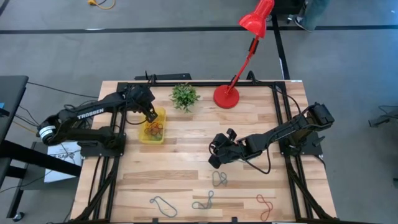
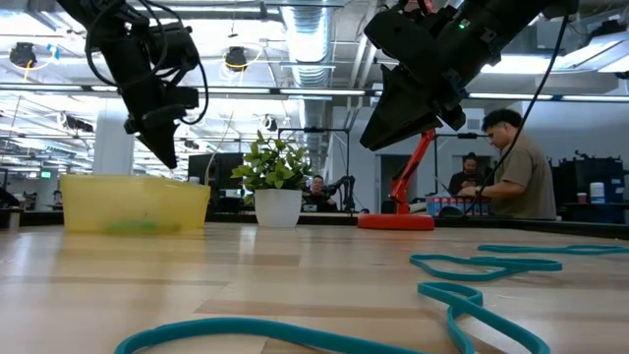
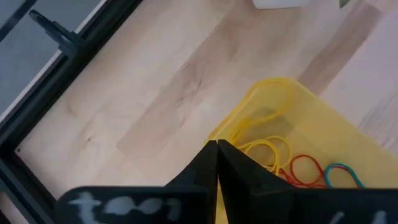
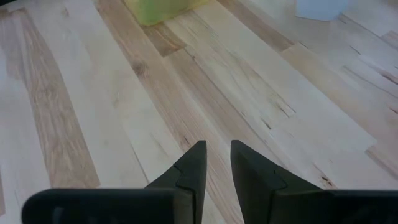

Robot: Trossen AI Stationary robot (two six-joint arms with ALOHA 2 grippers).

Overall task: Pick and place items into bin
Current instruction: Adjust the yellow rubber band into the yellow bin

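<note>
High view: straight down, whole table (image 1: 186, 155). Low view: tabletop level, facing the room. Wrist views: close, angled down at wood. Yellow bin (image 1: 153, 128) appears in all four.

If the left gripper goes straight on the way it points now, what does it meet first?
Probably the yellow bin: the shut left gripper points down over it, likely onto the loops inside, though depth is unclear.
</note>
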